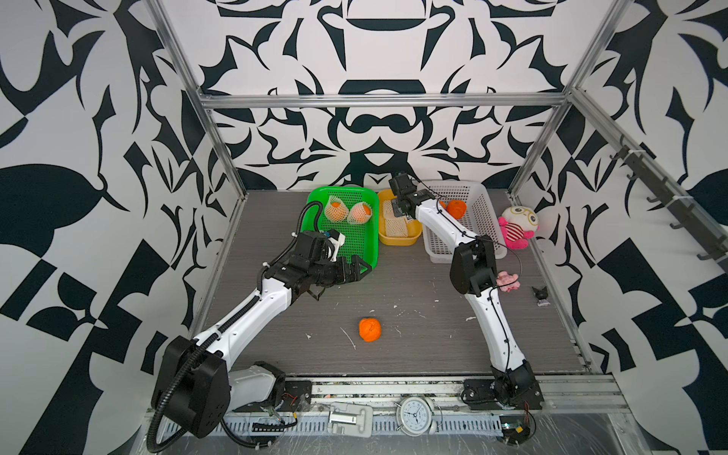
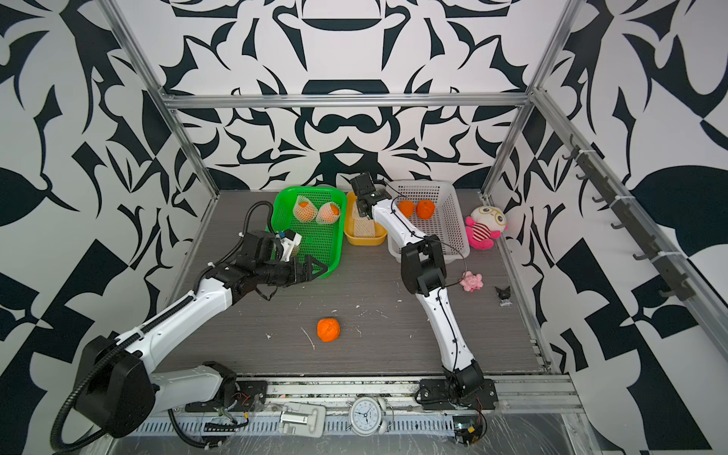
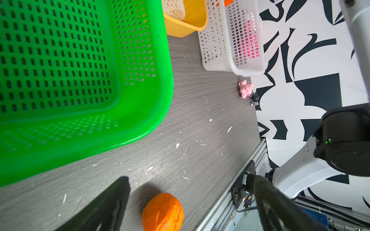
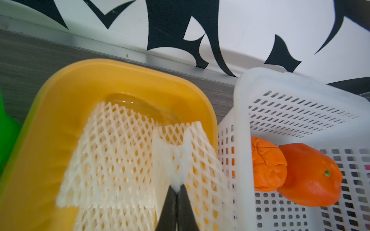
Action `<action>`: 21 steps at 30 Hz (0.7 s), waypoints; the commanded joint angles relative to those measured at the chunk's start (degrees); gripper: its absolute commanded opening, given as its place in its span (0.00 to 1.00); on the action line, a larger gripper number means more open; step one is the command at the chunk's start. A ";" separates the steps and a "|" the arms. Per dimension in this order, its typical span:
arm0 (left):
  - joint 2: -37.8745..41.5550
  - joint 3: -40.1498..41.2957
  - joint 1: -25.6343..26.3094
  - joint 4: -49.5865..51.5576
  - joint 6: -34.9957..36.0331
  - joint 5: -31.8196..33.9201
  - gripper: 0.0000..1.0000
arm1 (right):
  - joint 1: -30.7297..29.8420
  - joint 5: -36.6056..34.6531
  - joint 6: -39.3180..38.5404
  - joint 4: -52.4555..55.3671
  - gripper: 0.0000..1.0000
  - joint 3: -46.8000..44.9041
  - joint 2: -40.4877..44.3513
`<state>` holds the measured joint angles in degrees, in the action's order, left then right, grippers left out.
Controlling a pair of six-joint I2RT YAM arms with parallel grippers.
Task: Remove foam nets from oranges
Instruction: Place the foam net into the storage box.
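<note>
My right gripper (image 4: 177,187) is shut on a white foam net (image 4: 180,152) and holds it over the yellow tub (image 4: 60,96), where other foam nets (image 4: 112,152) lie flat. Two bare oranges (image 2: 406,208) (image 2: 425,208) sit in the white basket (image 2: 453,236). Two oranges in foam nets (image 1: 335,210) (image 1: 360,212) rest at the far end of the green basket (image 1: 354,244). One bare orange (image 1: 369,329) lies on the table in front. My left gripper (image 1: 360,268) stands open and empty by the green basket's near corner, above and behind that orange (image 3: 162,213).
A pink-and-white plush toy (image 1: 516,226) sits right of the white basket. A small pink toy (image 1: 508,280) and a dark figurine (image 1: 540,295) lie near the right wall. White foam scraps (image 1: 348,338) dot the grey table. A clock (image 1: 413,415) stands on the front rail.
</note>
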<state>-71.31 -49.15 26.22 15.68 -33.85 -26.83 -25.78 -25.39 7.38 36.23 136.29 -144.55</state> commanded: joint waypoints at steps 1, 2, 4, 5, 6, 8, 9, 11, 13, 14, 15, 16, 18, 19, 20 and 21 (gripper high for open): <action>1.08 0.88 -0.28 -0.13 -0.08 -0.85 0.99 | -0.16 -0.62 0.61 -0.02 0.00 2.57 0.80; 1.16 0.96 -0.29 -0.13 -0.21 -0.88 0.99 | -0.17 -0.33 0.79 -0.02 0.00 2.79 0.47; 1.26 1.14 -0.25 -0.21 -0.22 -0.94 1.00 | -0.15 0.07 0.95 0.17 0.03 3.42 -0.12; 1.42 1.16 -0.20 -0.15 -0.26 -0.92 0.99 | -0.15 0.24 0.90 0.30 0.05 3.79 -0.38; 1.50 1.21 -0.23 -0.13 -0.31 -0.90 0.99 | -0.18 0.30 0.89 0.33 0.07 4.10 -0.55; 1.78 1.39 -0.25 -0.21 -0.30 -0.78 0.99 | -0.16 0.72 1.00 0.42 0.10 4.51 -0.76; 1.85 1.46 -0.29 -0.21 -0.29 -0.72 0.99 | -0.19 0.98 0.98 0.47 0.12 4.66 -0.66; 1.96 1.51 -0.20 -0.28 -0.40 -0.72 0.99 | -0.23 1.60 1.15 0.51 0.18 4.80 -0.32; 1.96 1.56 -0.24 -0.36 -0.43 -0.74 0.99 | -0.24 1.81 1.13 0.42 0.23 4.93 0.25; 2.05 1.55 -0.24 -0.46 -0.53 -0.70 0.99 | -0.32 1.99 1.15 0.42 0.25 4.93 0.55; 2.00 1.57 -0.27 -0.53 -0.52 -0.76 0.99 | -0.32 2.10 1.15 0.35 0.28 4.93 0.91; 1.98 1.70 -0.32 -0.56 -0.53 -0.77 0.99 | -0.41 2.27 1.06 0.33 0.31 4.95 1.31; 2.02 1.77 -0.21 -0.73 -0.65 -0.83 0.99 | -0.50 2.27 0.83 0.25 0.35 5.06 2.07; 1.96 1.77 -0.29 -0.83 -0.70 -0.93 0.99 | -0.59 2.27 0.76 0.25 0.37 5.04 2.44; 1.96 1.86 -0.29 -1.00 -0.78 -1.02 0.99 | -0.60 2.28 0.67 0.19 0.39 5.00 2.82; 1.96 1.94 -0.23 -1.14 -0.87 -1.10 0.99 | -0.67 2.39 0.54 0.20 0.40 4.99 3.02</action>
<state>-70.46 -48.42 26.20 15.49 -34.44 -27.00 -26.00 -23.11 7.79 36.62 138.93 -146.58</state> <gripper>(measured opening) 0.994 0.397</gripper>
